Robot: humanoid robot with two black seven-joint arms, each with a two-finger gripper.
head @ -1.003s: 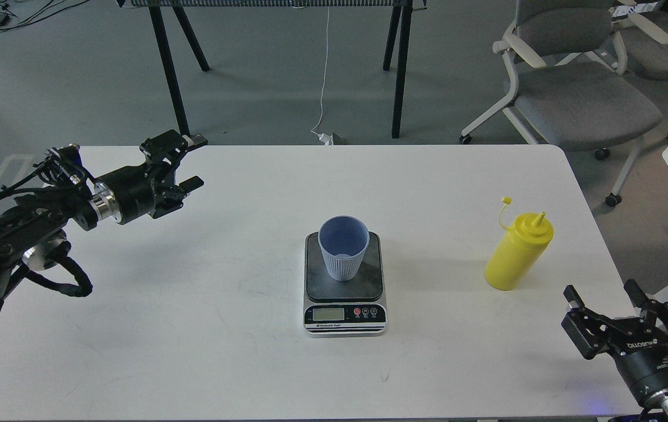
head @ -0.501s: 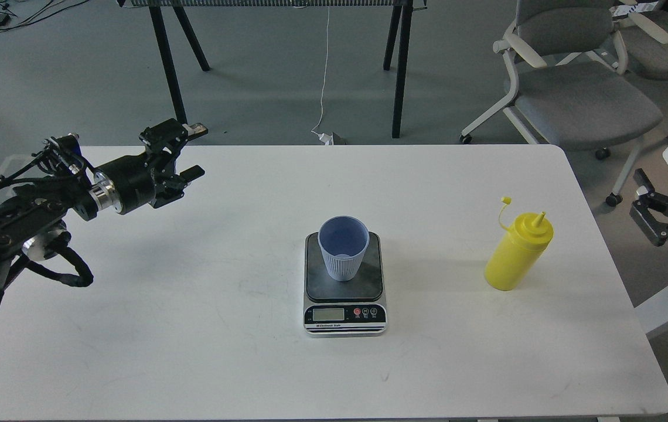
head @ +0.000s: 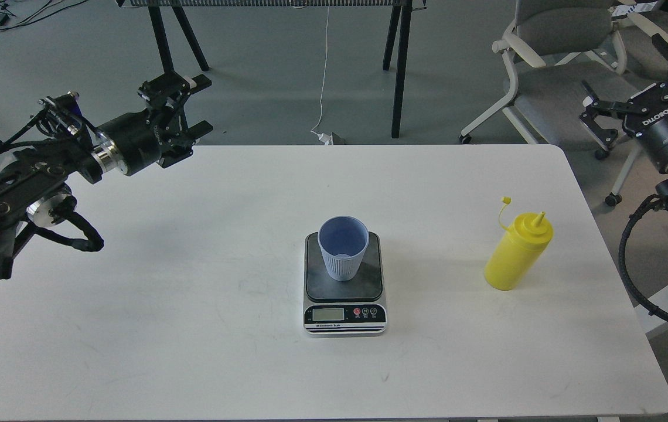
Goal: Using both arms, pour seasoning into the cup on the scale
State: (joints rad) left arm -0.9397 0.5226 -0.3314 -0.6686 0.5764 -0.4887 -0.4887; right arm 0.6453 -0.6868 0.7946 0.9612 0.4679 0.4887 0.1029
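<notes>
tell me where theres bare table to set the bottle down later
Bare table lies left of the scale and along the near edge. A narrower free strip separates scale and yellow bottle. Only the scale plate is crowded, by the cup.

The cup looks like light-blue plastic with little ribs down its side. At its 3 o'clock, the seasoning bottle is smooth yellow plastic, a bit shiny. The scale has a dark matt plate and a silvery front strip. The table is white, matt, lightly scuffed.
</notes>
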